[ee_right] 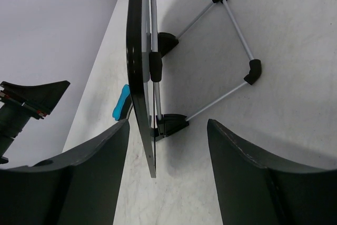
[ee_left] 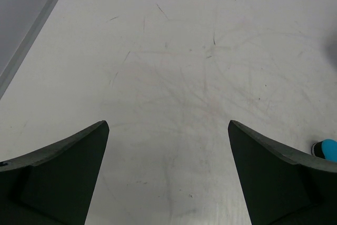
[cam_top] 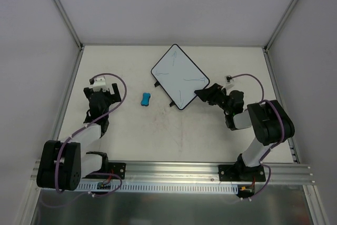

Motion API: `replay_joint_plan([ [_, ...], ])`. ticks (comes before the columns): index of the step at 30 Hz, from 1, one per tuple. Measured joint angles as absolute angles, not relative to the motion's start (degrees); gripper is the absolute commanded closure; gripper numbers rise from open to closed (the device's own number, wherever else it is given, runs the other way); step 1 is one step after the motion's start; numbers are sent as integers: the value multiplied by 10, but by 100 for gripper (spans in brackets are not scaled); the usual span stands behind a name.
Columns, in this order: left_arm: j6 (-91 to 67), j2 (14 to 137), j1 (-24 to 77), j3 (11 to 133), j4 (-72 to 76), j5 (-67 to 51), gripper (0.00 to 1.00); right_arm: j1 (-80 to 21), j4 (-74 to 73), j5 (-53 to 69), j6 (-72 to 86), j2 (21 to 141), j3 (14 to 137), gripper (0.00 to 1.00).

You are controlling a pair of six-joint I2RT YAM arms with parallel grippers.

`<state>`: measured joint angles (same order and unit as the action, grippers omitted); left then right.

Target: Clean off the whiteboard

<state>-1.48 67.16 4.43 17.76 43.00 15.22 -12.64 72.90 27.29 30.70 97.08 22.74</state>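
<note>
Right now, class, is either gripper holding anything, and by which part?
Nothing is held. The left gripper is open over bare table; the right gripper is open, straddling the whiteboard edge without clamping it.

whiteboard [cam_top: 180, 76] on table [cam_top: 158, 135] centre | eraser [cam_top: 146, 99] left of it | right pincer [cam_top: 202, 94] at its right corner

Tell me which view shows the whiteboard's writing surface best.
Top external: the whole face of the whiteboard shows, faint pen lines included. The right wrist view catches it only edge-on, showing its black rim and the wire stand behind it. The left wrist view shows none of it, only the table, a wall and part of the eraser.
</note>
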Motion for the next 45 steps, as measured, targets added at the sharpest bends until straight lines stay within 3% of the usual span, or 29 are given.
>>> replay_joint_plan([
  [8, -66, 611, 44, 219, 296, 136, 1, -129, 734, 283, 310, 996, 258, 42],
  [15, -120, 573, 44, 235, 243, 121, 1, -133, 736, 291, 312, 1014, 270, 64],
  [16, -131, 575, 44, 238, 230, 119, 1, -135, 736, 293, 314, 1016, 271, 58],
  [17, -140, 578, 44, 240, 222, 115, 1, -136, 738, 293, 314, 1017, 271, 56],
  [21, -165, 618, 44, 270, 183, 86, 1, -140, 739, 294, 314, 1021, 271, 69],
  [32, -188, 694, 44, 309, 160, -41, 1, -142, 757, 305, 317, 1024, 271, 83],
  [37, -201, 699, 44, 310, 161, -80, 1, -142, 761, 310, 320, 1025, 273, 98],
  [45, -226, 770, 44, 375, 143, -117, 1, -142, 762, 314, 323, 1027, 274, 100],
])
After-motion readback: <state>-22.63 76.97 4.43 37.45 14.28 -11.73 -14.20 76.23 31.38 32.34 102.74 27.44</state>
